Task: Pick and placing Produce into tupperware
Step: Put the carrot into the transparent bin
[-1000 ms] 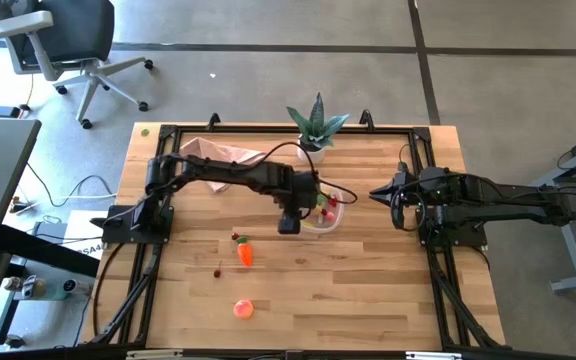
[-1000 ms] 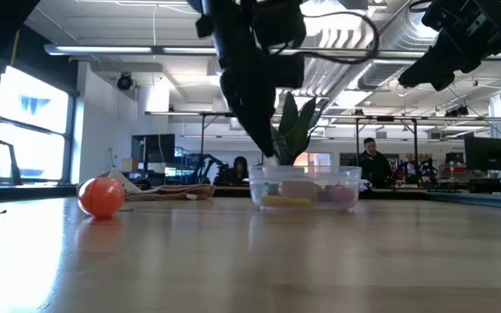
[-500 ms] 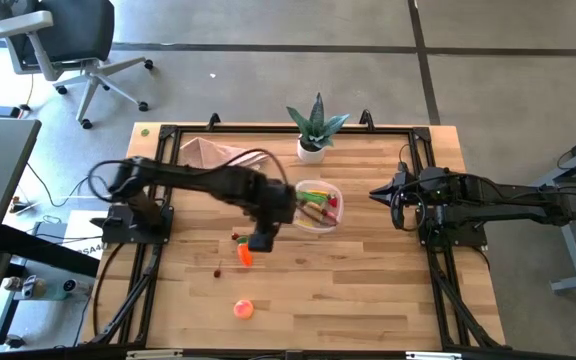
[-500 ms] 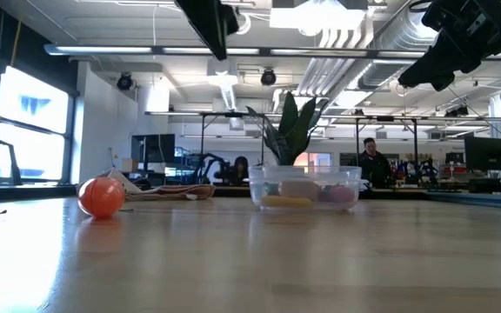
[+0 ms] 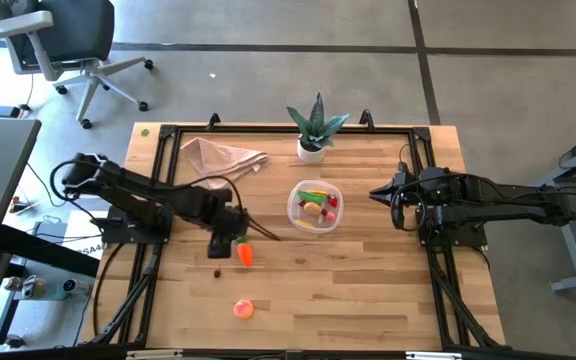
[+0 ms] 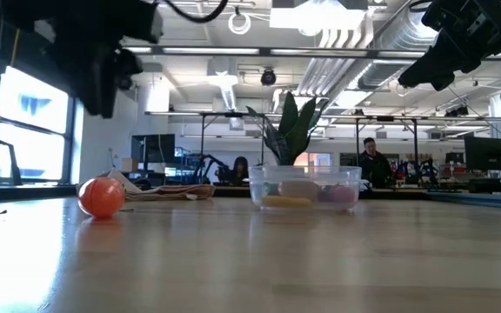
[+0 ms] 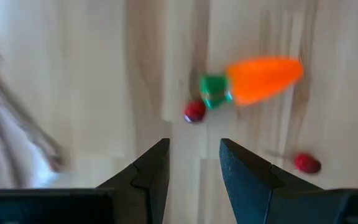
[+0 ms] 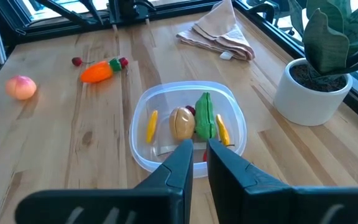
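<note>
The left gripper [image 7: 194, 163] hangs above the wooden table [image 5: 368, 290] with its two dark fingers parted by a narrow gap and nothing between them; just beyond the fingertips lie a small round red piece [image 7: 194, 111] and the orange toy carrot with a green stub [image 7: 253, 81], the red piece touching or nearly touching the stub; a second small red piece [image 7: 307, 163] lies a little apart on the wood; in the high view this gripper [image 5: 220, 246] sits just beside the carrot [image 5: 244, 255], on its left-arm side; the pink-orange toy peach [image 5: 243, 309] rests nearer the table's front edge, well apart from both.

The right gripper [image 8: 196, 158] waits at the table's right side, its fingers nearly closed with only a slim slit between them, holding nothing; ahead of it stands the clear, shallow plastic container with rounded corners [image 8: 143, 112], holding a green pod [image 8: 204, 116], a tan rounded piece [image 8: 182, 122] and yellow strips [image 8: 151, 126]; a spiky green plant in a white pot [image 5: 314, 128] stands near the container, and a crumpled beige cloth [image 5: 220, 155] lies toward the far left corner.
</note>
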Action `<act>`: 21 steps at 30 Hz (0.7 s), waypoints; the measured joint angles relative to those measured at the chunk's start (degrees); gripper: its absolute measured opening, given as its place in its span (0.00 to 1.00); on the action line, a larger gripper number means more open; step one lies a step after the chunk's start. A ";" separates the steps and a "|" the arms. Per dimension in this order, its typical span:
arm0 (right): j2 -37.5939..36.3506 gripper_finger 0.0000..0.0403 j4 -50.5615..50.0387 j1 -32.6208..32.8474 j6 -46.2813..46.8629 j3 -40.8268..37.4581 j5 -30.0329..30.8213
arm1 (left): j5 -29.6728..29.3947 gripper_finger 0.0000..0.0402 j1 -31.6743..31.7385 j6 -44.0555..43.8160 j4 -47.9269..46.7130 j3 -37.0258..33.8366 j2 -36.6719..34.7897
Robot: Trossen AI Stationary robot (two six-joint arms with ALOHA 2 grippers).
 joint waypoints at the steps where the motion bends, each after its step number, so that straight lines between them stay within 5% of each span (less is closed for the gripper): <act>1: 0.01 0.09 0.00 0.01 -0.01 0.00 0.00 | 1.07 0.33 -0.19 -0.22 0.18 -1.26 -0.28; 6: 0.01 0.09 -0.02 0.01 -0.01 0.00 0.01 | 6.32 0.33 -0.84 3.71 4.49 -5.54 -0.36; 21: 0.01 0.09 -0.02 0.01 0.01 0.00 0.01 | 7.32 0.33 -2.79 37.06 20.84 -7.04 0.00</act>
